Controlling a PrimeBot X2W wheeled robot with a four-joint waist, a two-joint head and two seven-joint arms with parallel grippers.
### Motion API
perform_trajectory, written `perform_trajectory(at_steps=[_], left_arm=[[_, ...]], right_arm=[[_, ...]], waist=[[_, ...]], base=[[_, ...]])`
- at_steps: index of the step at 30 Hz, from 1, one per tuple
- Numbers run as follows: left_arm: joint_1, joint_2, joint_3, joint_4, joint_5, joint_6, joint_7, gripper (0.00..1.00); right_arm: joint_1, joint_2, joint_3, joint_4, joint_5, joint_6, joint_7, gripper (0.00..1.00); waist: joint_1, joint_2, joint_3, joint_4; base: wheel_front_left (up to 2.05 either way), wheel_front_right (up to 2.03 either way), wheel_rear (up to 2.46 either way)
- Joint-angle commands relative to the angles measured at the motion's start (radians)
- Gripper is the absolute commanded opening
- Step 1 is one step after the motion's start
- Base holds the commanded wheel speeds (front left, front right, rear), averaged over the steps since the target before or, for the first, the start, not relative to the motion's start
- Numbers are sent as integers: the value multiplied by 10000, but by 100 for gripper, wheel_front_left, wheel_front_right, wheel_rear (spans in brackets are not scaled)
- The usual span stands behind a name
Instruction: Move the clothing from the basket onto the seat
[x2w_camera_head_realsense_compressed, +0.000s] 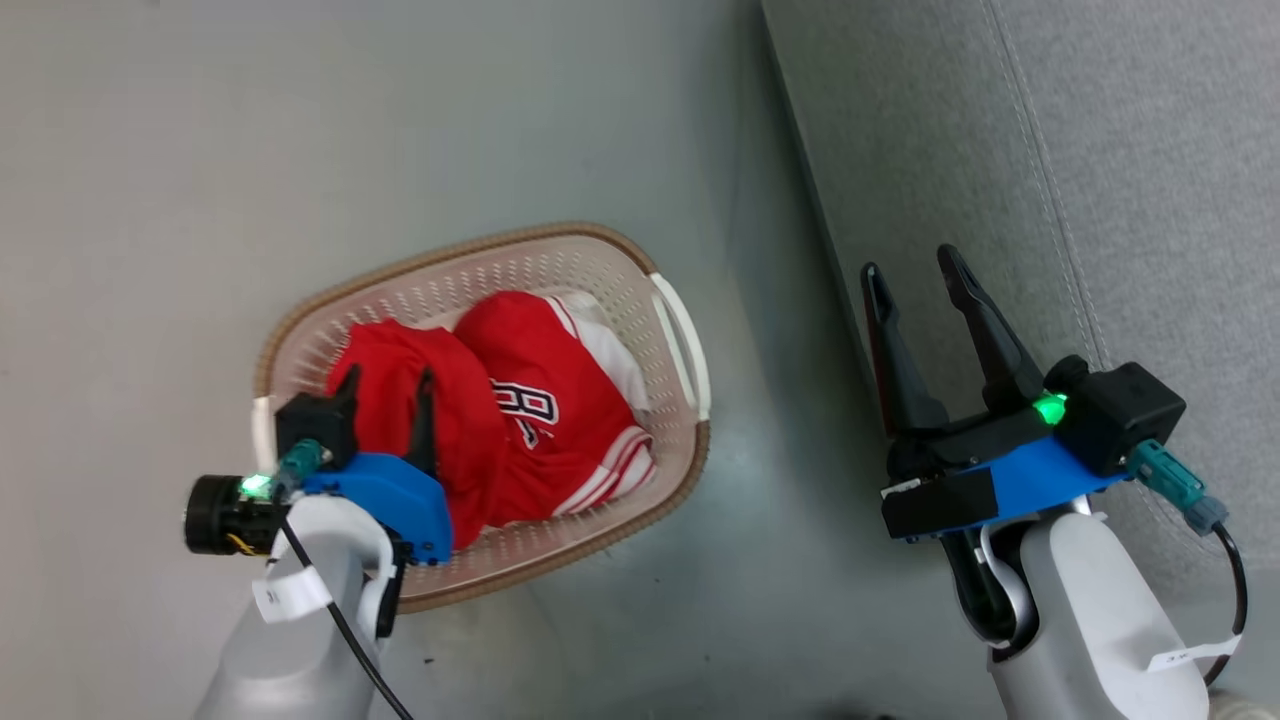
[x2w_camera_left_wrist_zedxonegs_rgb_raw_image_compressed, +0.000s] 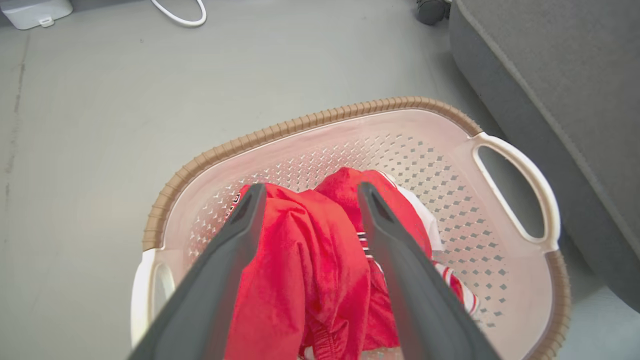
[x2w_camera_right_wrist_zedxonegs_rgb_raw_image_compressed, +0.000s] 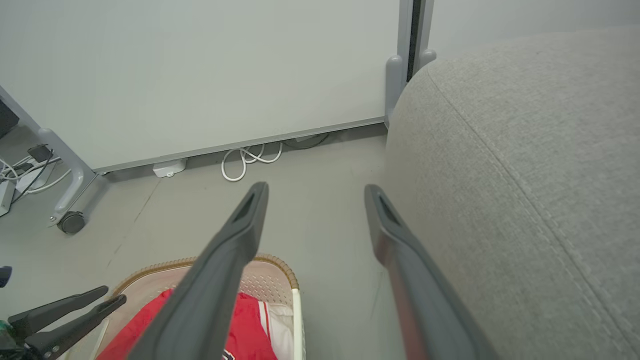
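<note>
Jaws apart, left gripper (x2w_camera_head_realsense_compressed: 390, 375) over red clothing (x2w_camera_head_realsense_compressed: 520, 420) heaped in basket (x2w_camera_head_realsense_compressed: 480, 245) on floor; soft, light, slippery fabric, likely best pinched at a raised fold. Right gripper (x2w_camera_head_realsense_compressed: 908, 262), jaws apart and empty, beside seat (x2w_camera_head_realsense_compressed: 1100, 150).

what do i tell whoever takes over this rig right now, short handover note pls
The left gripper is open, still well above the clothing in the basket, with its fingers not yet down around a bunched red fold; no grasp yet.
The right gripper is open, holds nothing, and is raised beside the edge of the seat.
The clothing lies heaped in the basket, which stands on the floor next to the seat.
Done: nothing moved yet.
Left to do: reach down and close on the fold, carry it onto the seat, then return for the rest.
</note>
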Motion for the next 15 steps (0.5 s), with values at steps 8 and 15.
perform_trajectory(at_steps=[8, 15], left_arm=[[-1116, 344, 228, 1352, -130, 342, 106, 100], [-1676, 502, 329, 2165, -222, 916, 169, 100]], right_arm=[[-493, -21, 368, -260, 534, 4, -65, 100], [-585, -21, 671, -447, 810, 4, -68, 100]], waist=[[-2, 0, 1213, -889], [-2, 0, 1639, -1180]], base=[[0, 0, 0], [0, 0, 0]])
